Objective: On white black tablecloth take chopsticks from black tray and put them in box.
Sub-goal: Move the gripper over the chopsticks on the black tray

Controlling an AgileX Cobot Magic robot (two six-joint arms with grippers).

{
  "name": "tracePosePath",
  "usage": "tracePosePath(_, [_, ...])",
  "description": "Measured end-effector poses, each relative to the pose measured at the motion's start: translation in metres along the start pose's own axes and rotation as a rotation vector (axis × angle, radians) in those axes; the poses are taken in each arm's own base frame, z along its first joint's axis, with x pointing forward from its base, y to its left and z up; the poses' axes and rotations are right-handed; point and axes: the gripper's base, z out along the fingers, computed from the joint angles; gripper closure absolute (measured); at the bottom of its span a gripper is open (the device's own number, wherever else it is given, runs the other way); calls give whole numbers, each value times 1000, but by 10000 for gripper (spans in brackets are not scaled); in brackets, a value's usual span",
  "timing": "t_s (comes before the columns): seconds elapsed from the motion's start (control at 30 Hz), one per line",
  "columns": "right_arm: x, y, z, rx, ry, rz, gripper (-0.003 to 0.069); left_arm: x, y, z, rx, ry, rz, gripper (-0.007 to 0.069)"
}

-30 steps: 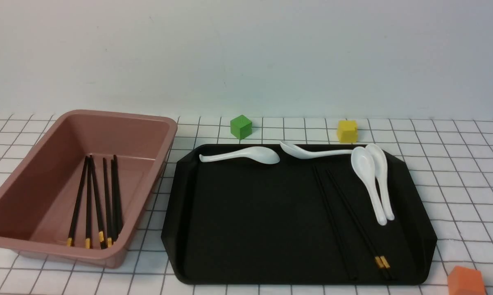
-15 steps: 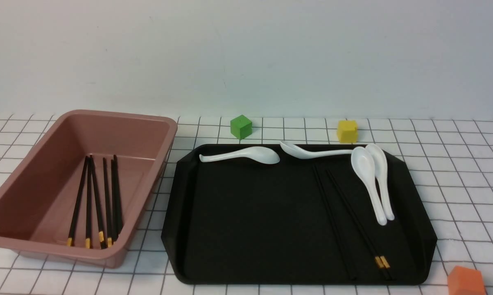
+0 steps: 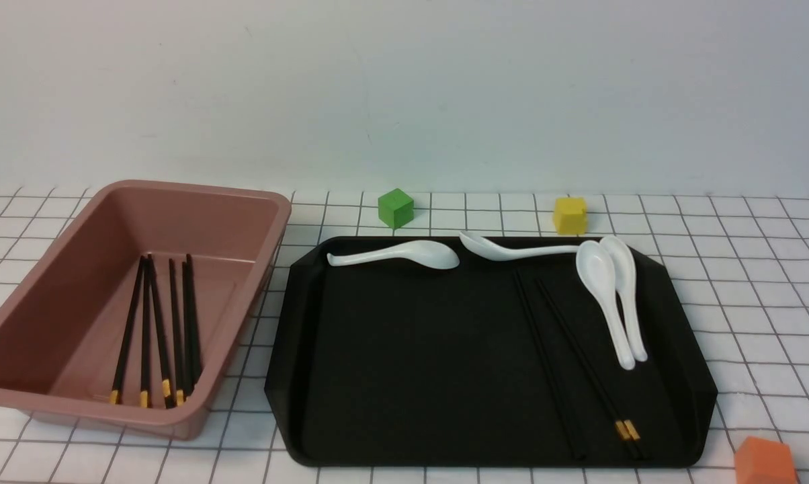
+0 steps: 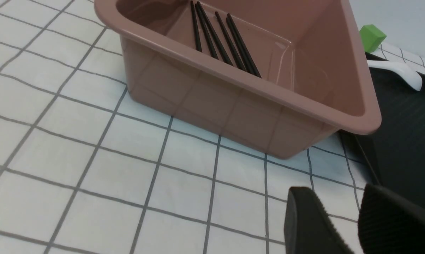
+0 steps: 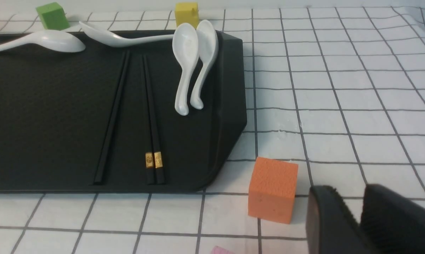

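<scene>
Front view: chopsticks (image 3: 582, 356) lie near tray (image 3: 411, 370) right edge, more in box (image 3: 62, 289); left gripper (image 4: 339, 197) and right gripper (image 5: 352, 192) narrow, empty.

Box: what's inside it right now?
Chopsticks lie on the box floor, gold bands toward the robot. They overlap, so the count is unclear. In the left wrist view the near wall covers their banded ends.

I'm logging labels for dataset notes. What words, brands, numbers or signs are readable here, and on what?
None can be read.
The chopsticks on the black tray have gold bands with a faint mark: too small and blurred to read.
The box, white spoons, green cube, yellow cube and orange cube show no print.
</scene>
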Motion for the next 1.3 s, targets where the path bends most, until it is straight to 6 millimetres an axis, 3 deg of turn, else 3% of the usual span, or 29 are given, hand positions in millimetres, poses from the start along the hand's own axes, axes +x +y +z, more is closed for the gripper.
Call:
tracePosePath(0.23, [-2,2,0,-22,-36,68,474,0,0,0,0,0,0,386])
tracePosePath(0.47, [-18,9,-2,-171,-169,701,463,0,0,0,0,0,0,386])
tracePosePath(0.63, [-20,10,-2,-210,-169,855,457,0,0,0,0,0,0,386])
tracePosePath(0.77, [-22,12,-4,-217,-167,794,457,0,0,0,0,0,0,386])
tracePosePath(0.9, [-56,16,-18,-232,-252,600,463,0,0,0,0,0,0,386])
tracePosePath(0.97, [-82,19,-22,-226,-264,504,494,0,0,0,0,0,0,386])
tracePosePath(1.03, [-115,26,-14,-224,-144,383,581,0,0,0,0,0,0,386])
tracePosePath(1.1, [-124,30,-4,-229,-36,340,617,0,0,0,0,0,0,386])
tracePosePath(1.13, [-129,34,11,-231,121,299,659,0,0,0,0,0,0,386])
tracePosePath(1.2, [-127,36,40,-212,401,257,666,0,0,0,0,0,0,386])
tracePosePath(1.23, [-128,36,39,-213,407,251,666,0,0,0,0,0,0,386])
tracePosePath(1.3, [-119,35,80,-177,697,227,664,0,0,0,0,0,0,386])
